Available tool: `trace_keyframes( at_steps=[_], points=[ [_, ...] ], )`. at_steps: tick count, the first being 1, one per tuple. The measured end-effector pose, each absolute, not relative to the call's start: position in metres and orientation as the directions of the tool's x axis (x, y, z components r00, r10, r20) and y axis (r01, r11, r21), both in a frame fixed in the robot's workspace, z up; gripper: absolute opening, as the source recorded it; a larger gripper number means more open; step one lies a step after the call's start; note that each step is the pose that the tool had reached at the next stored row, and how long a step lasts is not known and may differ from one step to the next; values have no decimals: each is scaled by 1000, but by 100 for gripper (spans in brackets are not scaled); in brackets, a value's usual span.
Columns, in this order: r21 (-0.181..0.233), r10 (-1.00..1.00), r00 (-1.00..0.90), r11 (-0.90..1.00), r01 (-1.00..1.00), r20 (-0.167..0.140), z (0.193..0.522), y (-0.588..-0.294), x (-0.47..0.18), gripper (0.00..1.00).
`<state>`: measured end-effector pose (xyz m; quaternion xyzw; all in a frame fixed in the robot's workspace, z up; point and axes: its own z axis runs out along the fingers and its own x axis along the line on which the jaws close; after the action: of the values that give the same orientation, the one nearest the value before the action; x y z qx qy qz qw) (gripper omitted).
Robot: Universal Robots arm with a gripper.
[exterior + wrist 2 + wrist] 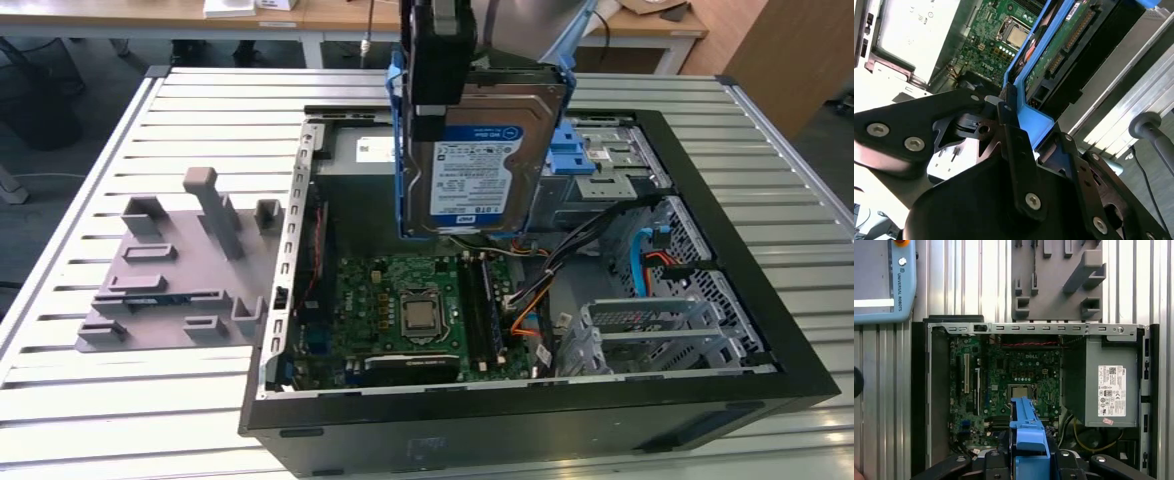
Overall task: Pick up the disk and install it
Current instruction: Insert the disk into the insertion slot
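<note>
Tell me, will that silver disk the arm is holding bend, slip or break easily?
Likely stiff: the disk hangs upright from the gripper without sagging. Probably heavy for its size, given its metal body. Its smooth blue frame might slip, and its bare circuit board looks fragile.

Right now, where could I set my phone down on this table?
Bare table slats lie at the exterior view's lower left, beside the grey fixture, and right of the computer case in that view. Inside the case is crowded: motherboard, cables, the disk held above.
</note>
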<state>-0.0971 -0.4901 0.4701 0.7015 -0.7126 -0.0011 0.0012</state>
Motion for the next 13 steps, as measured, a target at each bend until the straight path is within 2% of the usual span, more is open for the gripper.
trace_keyframes(
  at_steps=[13],
  points=[
    [10, -1000, -17, 17, -1000, 0, 470, -496, -78, 36]
  ],
)
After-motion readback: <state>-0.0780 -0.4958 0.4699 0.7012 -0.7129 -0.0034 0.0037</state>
